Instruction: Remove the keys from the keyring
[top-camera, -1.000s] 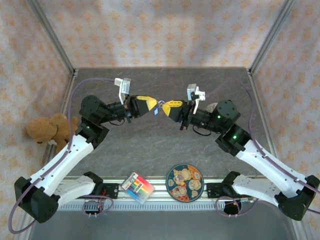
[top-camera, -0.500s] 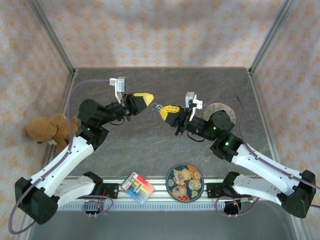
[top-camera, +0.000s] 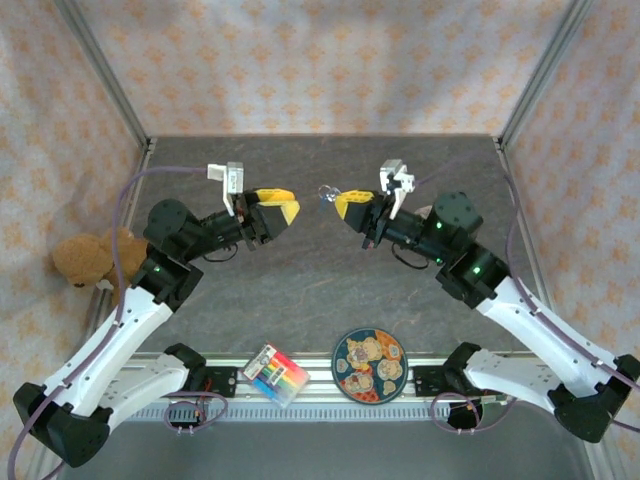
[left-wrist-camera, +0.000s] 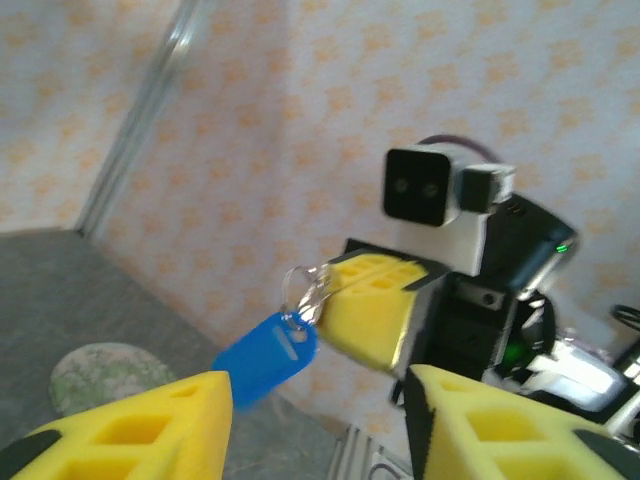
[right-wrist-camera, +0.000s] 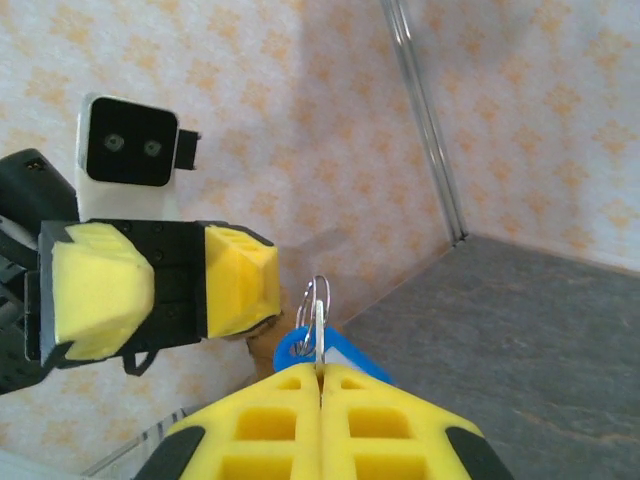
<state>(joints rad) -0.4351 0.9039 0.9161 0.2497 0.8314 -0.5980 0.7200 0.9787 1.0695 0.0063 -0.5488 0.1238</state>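
My right gripper (top-camera: 339, 203) is shut on the small silvery key (right-wrist-camera: 318, 330), which shows edge-on between its yellow fingertips (right-wrist-camera: 290, 400). The thin wire ring (right-wrist-camera: 316, 298) and the blue tag of the keyring (left-wrist-camera: 265, 355) hang from that key, above the table. My left gripper (top-camera: 288, 206) is open with nothing between its fingers. It is a short way left of the ring, apart from it. In the left wrist view its yellow pads (left-wrist-camera: 150, 425) frame the hanging tag from below.
A round patterned plate (top-camera: 368, 365) and a colourful box (top-camera: 275, 374) lie by the near rail. A teddy bear (top-camera: 95, 258) sits outside the left frame post. A greenish round disc (left-wrist-camera: 105, 370) lies on the grey table behind the right arm.
The left gripper has opened and drawn back to the left, away from the ring. The right gripper, still shut, has moved right and towards the back with the key, ring and tag.
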